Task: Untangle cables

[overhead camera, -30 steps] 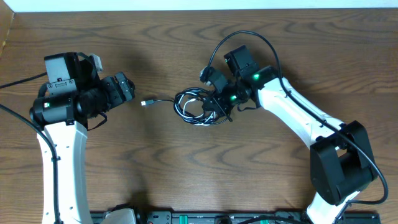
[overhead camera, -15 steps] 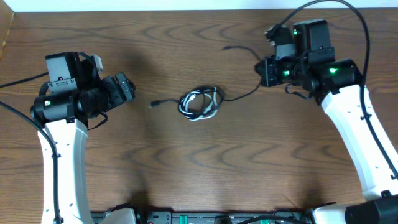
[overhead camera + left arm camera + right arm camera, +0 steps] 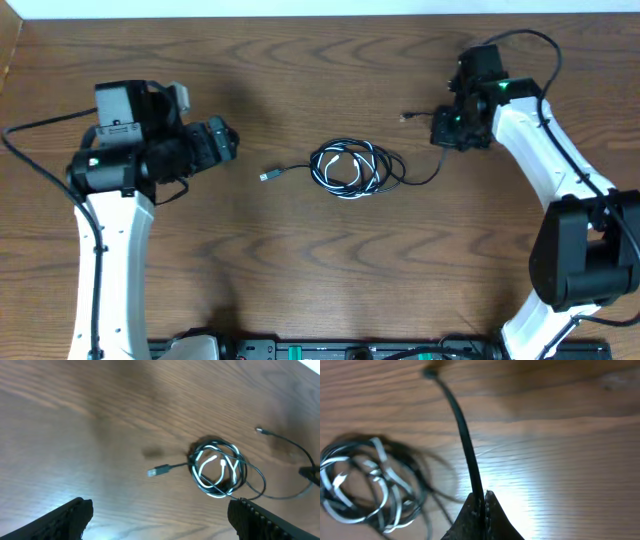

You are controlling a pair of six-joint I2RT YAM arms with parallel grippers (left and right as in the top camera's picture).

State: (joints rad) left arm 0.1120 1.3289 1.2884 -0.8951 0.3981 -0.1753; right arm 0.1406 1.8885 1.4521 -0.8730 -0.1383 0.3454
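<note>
The cables lie in the middle of the table as a coil (image 3: 350, 168) of thin black and white loops wound together. A silvery plug (image 3: 268, 176) on a short lead sticks out to the coil's left. One black strand (image 3: 425, 180) leaves the coil's right side and rises into my right gripper (image 3: 447, 132), which is shut on it; past the jaws its plug end (image 3: 405, 118) hangs free. The right wrist view shows this black cable (image 3: 465, 435) pinched in the gripper (image 3: 483, 497), with the coil (image 3: 370, 480) lower left. My left gripper (image 3: 226, 140) stands open and holds nothing, left of the coil (image 3: 217, 467).
Thick black cords run along both arms (image 3: 530, 40). The table's back edge (image 3: 320, 12) meets a white wall. A dark rail (image 3: 330, 350) lies along the front edge between the two arm bases.
My right gripper left the coil, swung far right with the black strand, then came back slightly. The coil slid right and loosened. My left arm shifted a little to the right.
</note>
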